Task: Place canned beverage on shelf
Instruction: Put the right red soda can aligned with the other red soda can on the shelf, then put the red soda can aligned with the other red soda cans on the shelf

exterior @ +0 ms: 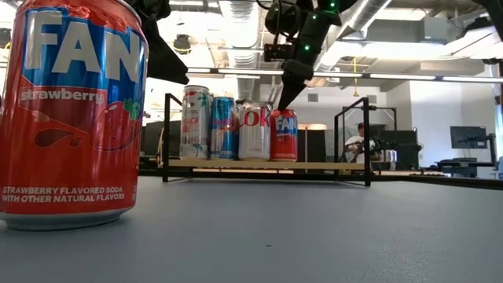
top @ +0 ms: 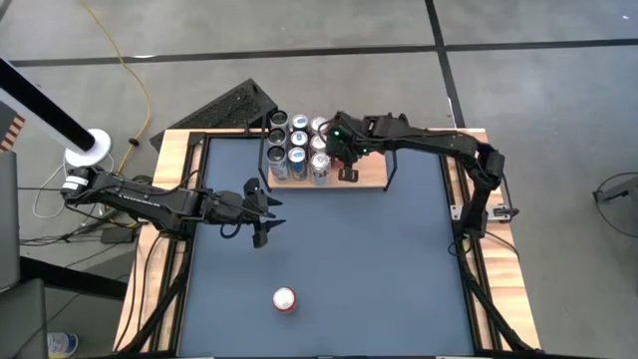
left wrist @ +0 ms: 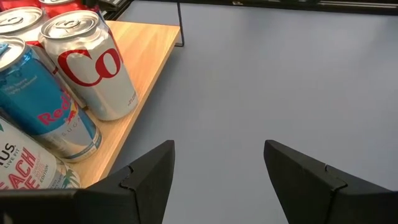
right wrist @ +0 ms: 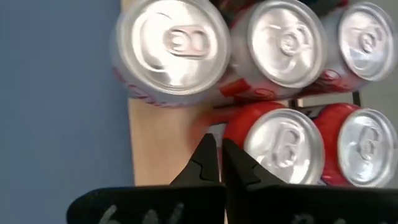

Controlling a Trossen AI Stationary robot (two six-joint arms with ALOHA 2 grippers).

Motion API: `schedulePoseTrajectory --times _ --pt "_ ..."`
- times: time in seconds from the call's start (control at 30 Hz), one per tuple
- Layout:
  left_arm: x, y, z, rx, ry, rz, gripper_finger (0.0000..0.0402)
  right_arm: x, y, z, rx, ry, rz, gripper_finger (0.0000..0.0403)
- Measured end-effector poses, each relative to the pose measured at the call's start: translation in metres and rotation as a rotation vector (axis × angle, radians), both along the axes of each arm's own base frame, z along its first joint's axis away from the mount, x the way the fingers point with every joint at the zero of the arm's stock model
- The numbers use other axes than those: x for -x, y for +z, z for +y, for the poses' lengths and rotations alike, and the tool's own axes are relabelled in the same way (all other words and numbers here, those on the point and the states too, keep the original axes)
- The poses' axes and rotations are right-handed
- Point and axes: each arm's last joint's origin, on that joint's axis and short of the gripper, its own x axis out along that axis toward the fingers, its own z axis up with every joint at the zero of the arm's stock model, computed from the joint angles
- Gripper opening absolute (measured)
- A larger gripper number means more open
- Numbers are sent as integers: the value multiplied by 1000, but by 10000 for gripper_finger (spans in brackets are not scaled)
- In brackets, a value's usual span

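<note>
Strawberry Fanta can (exterior: 69, 114) stands alone at 6 o'clock on the bench (top: 379, 259). Right end effector (top: 346, 172), closed and empty, hangs over the shelf (top: 369, 176) at 12 o'clock. Left end effector (top: 265, 212) is open and empty.

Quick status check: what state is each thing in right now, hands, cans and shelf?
Left hand: empty, jaws apart, over the bare table, short of the shelf.
Right hand: shut, empty, above the shelf's cans.
Shelf: partly filled, free board at one end.
Shelf cans: upright, packed together.
Strawberry soda can: upright on the table, not yet shelved.
</note>
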Motion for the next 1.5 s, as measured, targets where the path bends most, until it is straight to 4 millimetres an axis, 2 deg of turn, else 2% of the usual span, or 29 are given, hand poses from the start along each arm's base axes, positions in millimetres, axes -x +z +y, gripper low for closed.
schedulePoseTrajectory --times 0.27,0.4,0.6,1.07,1.5 --pt "0 0 0 0 0 0 238 -2 3 -6 19 -18 -49 8" --pt "0 0 0 0 0 0 238 -3 3 -1 23 -6 -43 7" --pt "0 0 0 -10 -4 2 238 1 19 4 104 -30 -83 1" --pt "0 0 0 -8 -3 3 238 15 16 -20 160 -148 -5 0" --pt "0 0 0 -7 -2 1 238 15 12 -12 99 -102 24 0"
